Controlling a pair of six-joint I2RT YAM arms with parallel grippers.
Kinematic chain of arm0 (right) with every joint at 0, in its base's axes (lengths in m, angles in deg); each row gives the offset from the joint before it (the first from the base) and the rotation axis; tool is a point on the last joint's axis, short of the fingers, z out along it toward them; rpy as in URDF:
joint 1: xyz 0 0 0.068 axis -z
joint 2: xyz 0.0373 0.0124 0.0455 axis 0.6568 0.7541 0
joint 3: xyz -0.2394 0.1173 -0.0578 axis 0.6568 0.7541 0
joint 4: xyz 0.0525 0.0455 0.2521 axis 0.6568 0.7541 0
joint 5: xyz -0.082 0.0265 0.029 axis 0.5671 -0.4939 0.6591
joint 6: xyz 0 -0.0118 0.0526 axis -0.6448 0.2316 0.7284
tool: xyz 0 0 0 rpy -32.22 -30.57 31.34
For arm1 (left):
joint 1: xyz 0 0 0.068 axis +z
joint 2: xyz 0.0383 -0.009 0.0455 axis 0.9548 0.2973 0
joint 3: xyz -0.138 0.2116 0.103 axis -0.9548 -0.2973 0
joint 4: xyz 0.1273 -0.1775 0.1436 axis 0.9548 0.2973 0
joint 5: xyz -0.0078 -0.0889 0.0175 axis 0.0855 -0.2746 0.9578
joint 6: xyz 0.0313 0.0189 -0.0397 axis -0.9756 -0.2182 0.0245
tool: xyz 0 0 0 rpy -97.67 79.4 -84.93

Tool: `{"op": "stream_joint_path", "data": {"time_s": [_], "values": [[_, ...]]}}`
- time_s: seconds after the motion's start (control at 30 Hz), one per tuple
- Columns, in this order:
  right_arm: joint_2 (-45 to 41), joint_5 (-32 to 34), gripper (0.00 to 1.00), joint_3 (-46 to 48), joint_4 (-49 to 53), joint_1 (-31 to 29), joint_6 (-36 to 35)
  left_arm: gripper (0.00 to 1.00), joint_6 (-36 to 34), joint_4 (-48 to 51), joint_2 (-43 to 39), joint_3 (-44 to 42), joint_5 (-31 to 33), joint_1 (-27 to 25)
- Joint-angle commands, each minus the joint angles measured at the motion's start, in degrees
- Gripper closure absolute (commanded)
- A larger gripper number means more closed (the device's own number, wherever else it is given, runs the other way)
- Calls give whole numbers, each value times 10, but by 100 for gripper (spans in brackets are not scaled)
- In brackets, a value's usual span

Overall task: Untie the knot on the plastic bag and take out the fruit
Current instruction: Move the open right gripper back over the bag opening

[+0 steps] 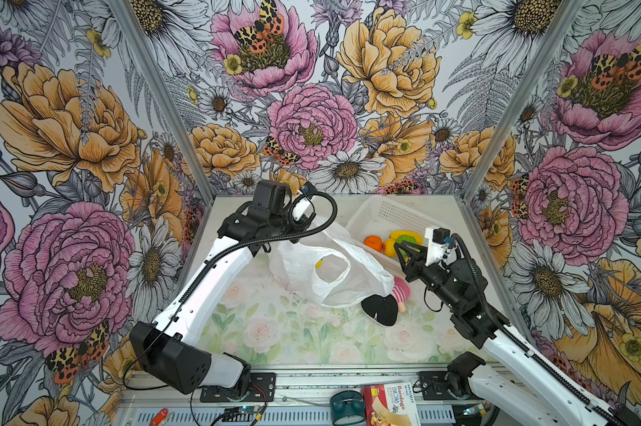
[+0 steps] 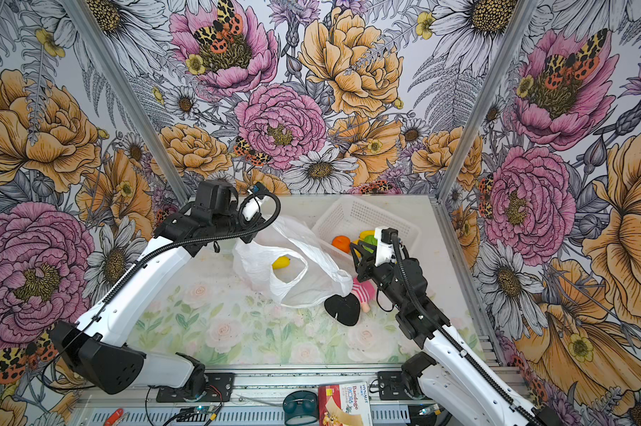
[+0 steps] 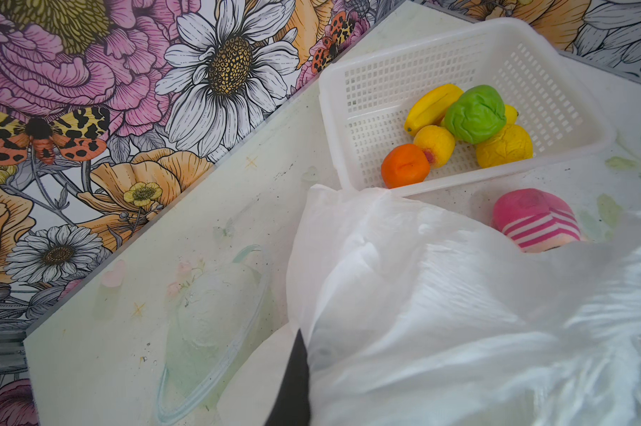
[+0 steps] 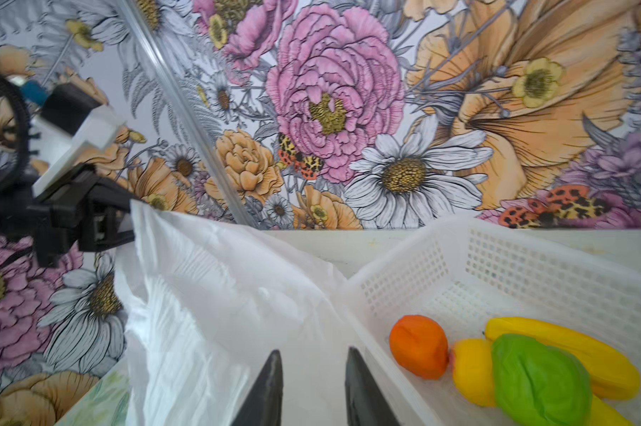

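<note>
White arm links (image 1: 215,284); black joints (image 1: 171,359); ribbed black cables (image 1: 334,212); black fingers (image 4: 271,391).

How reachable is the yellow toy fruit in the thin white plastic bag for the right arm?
Probably yes: the left gripper holds the white plastic bag up, the yellow fruit shows through an opening, and the open right gripper sits beside it. Loose film could snag.

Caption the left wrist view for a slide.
Left fingers pinch the raised plastic bag; beyond it, the basket holds orange, green and yellow fruit, doll nearby.

White plastic bag (image 1: 363,273), white basket (image 1: 396,215), pink-striped doll (image 1: 401,291)
</note>
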Motion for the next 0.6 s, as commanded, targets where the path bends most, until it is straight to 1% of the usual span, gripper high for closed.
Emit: {"op": "stream_joint_path", "data": {"time_s": [0.0, 0.07, 0.17, 0.23, 0.27, 0.37, 0.5, 0.53, 0.57], "values": [[43, -90, 74, -11, -33, -52, -87, 100, -3, -11, 5, 5, 14, -5], [75, -120, 76, -27, -31, -86, -120, 100, -3, -11, 6, 4, 12, -4], [113, -131, 78, -52, -1, -127, -162, 100, -3, -11, 6, 5, 12, -4], [134, -129, 78, -66, 18, -142, -186, 100, -2, -11, 6, 5, 12, -3], [145, -125, 78, -73, 27, -163, -196, 100, -3, -11, 6, 5, 12, -4], [182, -95, 79, -96, 54, -178, -213, 100, -3, -11, 6, 4, 14, -4], [224, -55, 79, -111, 62, -183, -220, 100, -2, -10, 5, 4, 13, -4], [234, -46, 83, -118, 69, -182, -221, 100, -3, -11, 4, 4, 12, -5], [238, -33, 84, -124, 75, -184, -220, 100, -2, -11, 4, 5, 12, -4]]}}
